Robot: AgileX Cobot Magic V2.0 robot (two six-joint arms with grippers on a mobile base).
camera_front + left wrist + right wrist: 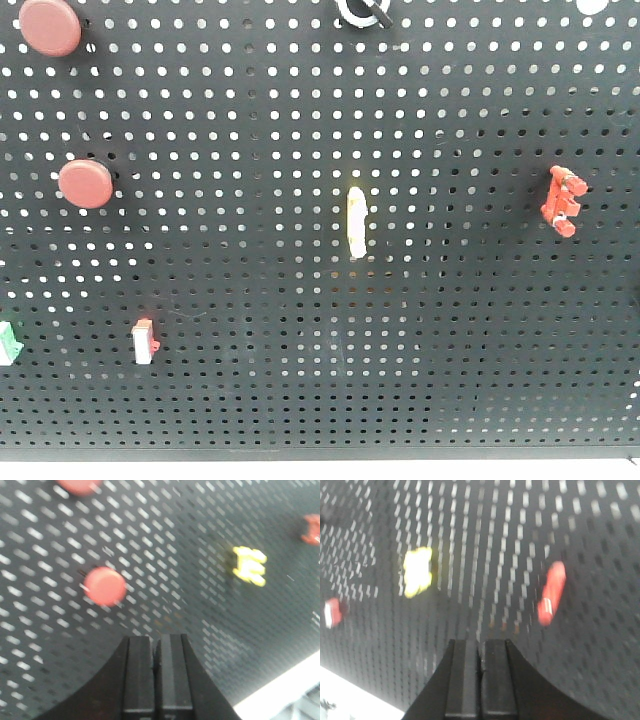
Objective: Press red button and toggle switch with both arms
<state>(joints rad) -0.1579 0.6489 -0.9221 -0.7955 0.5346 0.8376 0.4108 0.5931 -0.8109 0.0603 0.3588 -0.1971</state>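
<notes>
Both arms lined up on the pegboard, nothing pressed yet.
Left gripper has fingers together, probably to poke as one blunt tip; the red button sits just up-left, apart. Right gripper likewise pinched together on nothing, with the red toggle switch up-right, no contact. Yellow part mid-board between the two targets; wrist views blurred.

matt dark perforated pegboard carries a smooth matt red button and a plastic-looking red toggle switch.
</notes>
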